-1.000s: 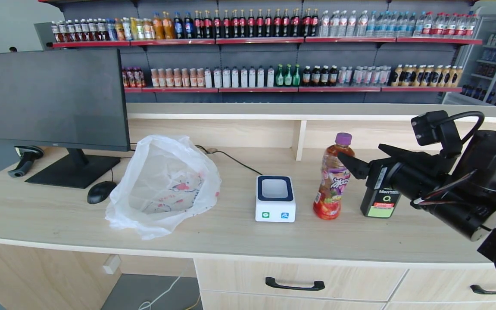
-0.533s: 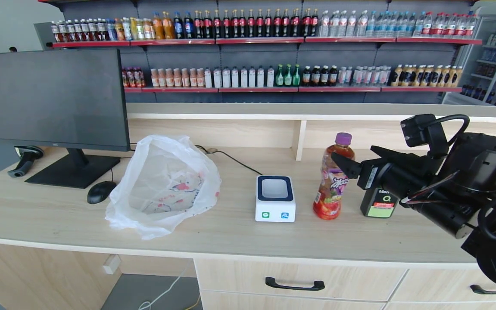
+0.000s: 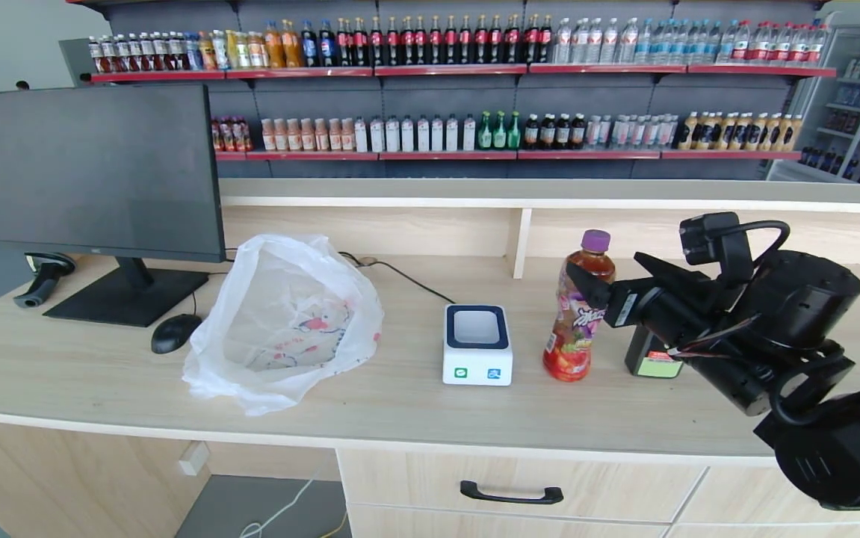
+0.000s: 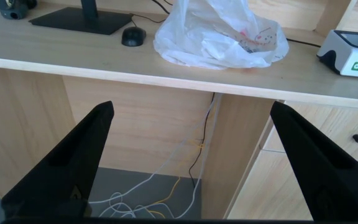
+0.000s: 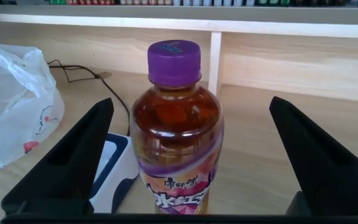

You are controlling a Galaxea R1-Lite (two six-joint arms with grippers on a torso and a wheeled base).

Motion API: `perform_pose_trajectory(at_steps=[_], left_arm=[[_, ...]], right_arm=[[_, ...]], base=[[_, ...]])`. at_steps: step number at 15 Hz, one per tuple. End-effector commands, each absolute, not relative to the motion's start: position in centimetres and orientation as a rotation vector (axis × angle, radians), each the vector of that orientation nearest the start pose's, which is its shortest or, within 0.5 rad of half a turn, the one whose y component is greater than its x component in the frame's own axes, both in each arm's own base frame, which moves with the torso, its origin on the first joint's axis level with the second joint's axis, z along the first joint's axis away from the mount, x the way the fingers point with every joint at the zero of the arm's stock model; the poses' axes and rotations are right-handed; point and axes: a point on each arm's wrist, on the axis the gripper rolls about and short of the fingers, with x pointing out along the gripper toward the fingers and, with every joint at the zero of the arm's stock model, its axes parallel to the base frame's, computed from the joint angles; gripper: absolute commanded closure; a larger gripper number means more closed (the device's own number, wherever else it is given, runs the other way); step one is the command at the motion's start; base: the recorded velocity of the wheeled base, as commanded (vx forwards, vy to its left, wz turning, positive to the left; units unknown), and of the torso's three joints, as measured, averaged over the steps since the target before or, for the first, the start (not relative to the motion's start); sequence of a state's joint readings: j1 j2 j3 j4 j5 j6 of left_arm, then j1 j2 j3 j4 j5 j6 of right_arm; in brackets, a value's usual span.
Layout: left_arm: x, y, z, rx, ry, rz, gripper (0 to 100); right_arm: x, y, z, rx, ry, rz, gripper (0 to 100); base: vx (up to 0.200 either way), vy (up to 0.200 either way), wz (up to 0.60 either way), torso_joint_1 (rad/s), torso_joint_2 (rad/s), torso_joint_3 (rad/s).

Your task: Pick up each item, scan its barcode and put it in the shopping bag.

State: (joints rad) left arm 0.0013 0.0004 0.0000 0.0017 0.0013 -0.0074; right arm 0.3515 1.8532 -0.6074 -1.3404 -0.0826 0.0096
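The clear plastic bottle of reddish-brown drink with a purple cap point(image 3: 577, 314) stands upright on the pale wood-grain bench point(image 3: 400, 403), just right of the white box-shaped barcode scanner with a dark blue rim point(image 3: 477, 344). The right claw point(image 3: 607, 267) is open at the height of the bottle's shoulder. In the right wrist view its two black fingers point(image 5: 73, 165) stand wide on either side of the bottle with bench showing in both gaps, so nothing is gripped. In the head view the nearer fingertip overlaps the bottle's neck, and whether it touches cannot be told. The wrist view cuts the bottle off below the top of its label.

Just right of the bottle, a small dark container with a pale green label point(image 3: 652, 364) is mostly hidden behind the right claw and arm; only its lower corner shows, and its shape above that cannot be made out.

The thin white translucent plastic shopping bag point(image 3: 284, 321) slumps on the bench left of the scanner, well apart from the bottle. Red print shows through the film, but what lies inside is unclear.

The left claw point(image 4: 191, 106) is open and holds nothing, below the bench's front edge, facing the cabinet front and some loose hanging cables point(image 4: 191, 168).

A black flat monitor point(image 3: 101, 168) and a black mouse point(image 3: 175, 333) are to the bag's left. A dark handheld scanner point(image 3: 45, 278) is in full view left of the monitor's stand.
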Motion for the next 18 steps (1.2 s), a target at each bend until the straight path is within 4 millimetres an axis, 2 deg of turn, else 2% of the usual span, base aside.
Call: perform_pose_trajectory(at_steps=[1, 11, 18], left_arm=[[-2.3, 0.0, 7.5, -0.008, 0.003, 0.003, 0], [-2.3, 0.0, 7.5, -0.009, 0.003, 0.003, 0], [-2.3, 0.0, 7.5, -0.008, 0.002, 0.003, 0]], right_arm=[[29.6, 10.7, 15.2, 0.028, -0.077, 0.27, 0], [30.0, 11.5, 13.7, 0.067, -0.024, 0.286, 0], [30.8, 12.3, 11.2, 0.056, 0.036, 0.3, 0]], base=[[0.0, 0.0, 0.0, 0.0, 0.0, 0.0], [0.0, 0.0, 0.0, 0.0, 0.0, 0.0], [0.0, 0.0, 0.0, 0.0, 0.0, 0.0]])
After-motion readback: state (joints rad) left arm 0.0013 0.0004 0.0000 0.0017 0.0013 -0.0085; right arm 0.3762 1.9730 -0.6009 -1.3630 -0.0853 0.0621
